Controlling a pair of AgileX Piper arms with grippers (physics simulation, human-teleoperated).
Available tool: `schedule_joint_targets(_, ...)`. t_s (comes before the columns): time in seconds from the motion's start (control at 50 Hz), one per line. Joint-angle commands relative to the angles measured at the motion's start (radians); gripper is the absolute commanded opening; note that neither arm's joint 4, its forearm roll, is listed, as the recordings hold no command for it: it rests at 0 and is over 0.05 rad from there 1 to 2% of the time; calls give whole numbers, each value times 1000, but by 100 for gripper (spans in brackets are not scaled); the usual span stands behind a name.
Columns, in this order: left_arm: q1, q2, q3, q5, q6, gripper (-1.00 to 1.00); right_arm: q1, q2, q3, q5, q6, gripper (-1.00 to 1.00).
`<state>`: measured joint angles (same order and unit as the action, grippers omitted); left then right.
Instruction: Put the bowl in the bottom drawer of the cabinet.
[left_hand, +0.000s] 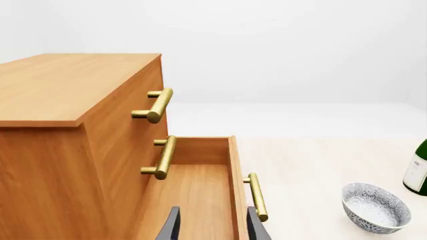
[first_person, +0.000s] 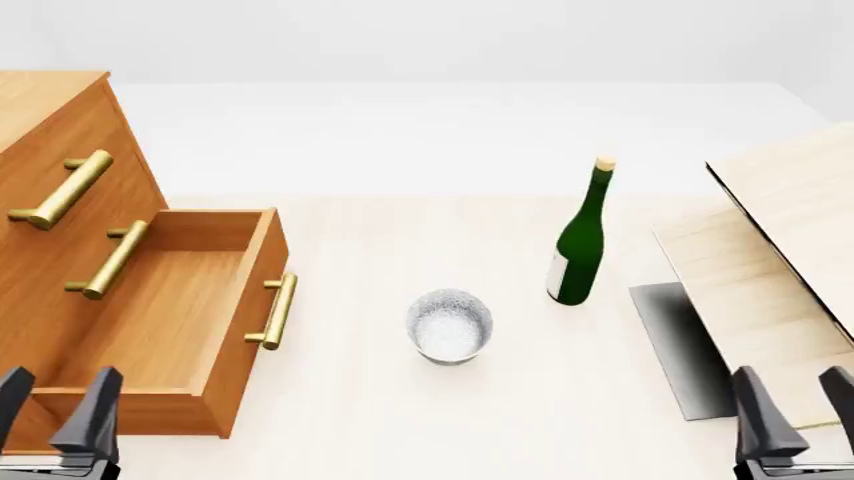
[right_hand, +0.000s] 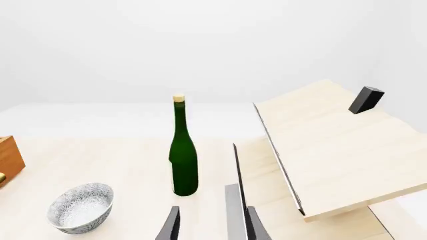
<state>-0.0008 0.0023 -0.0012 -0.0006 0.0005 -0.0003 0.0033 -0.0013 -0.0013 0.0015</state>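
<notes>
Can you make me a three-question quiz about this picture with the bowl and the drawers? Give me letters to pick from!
1. Where is the bowl?
A. inside the bottom drawer
B. on the table, between the bottom drawer and the green bottle
C. on top of the cabinet

2. How many brass handles does the cabinet show?
A. one
B. five
C. three

3. What state is the bottom drawer in?
A. pulled open and empty
B. pushed shut
C. open with the bowl inside

Answers:
1. B, the bowl stands on the table, with the drawer's front on one side and the green bottle on the other.
2. C, one bar handle shows on each of three drawer fronts.
3. A, the drawer sticks out and only its bare wooden floor shows.
</notes>
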Motion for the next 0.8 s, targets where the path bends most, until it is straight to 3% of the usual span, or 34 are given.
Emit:
schedule_joint_targets(0.02, 2, 0, -4, 3, 1, 100, -1, 9, -3, -4, 3, 100)
schedule_joint_targets(0.3, -22, 0, -3, 2, 7, 100, -1, 15, -2, -10, 3, 100)
schedule_joint_targets(0.54, -246, -2, 0, -44, -38, 100, -1, 13, -2, -9, 3, 100)
schedule_joint_targets(0.56, -260, -2, -32, -24, -44, 100, -1, 14, -2, -10, 3, 100)
schedule_joint_targets(0.7, -344, -2, 0, -81, -20, 100, -1, 15, -2, -11, 3, 100)
schedule_joint_targets(0.8, -420, -2, -42, -53, 5, 100, -1, 16, -2, -13, 3, 100)
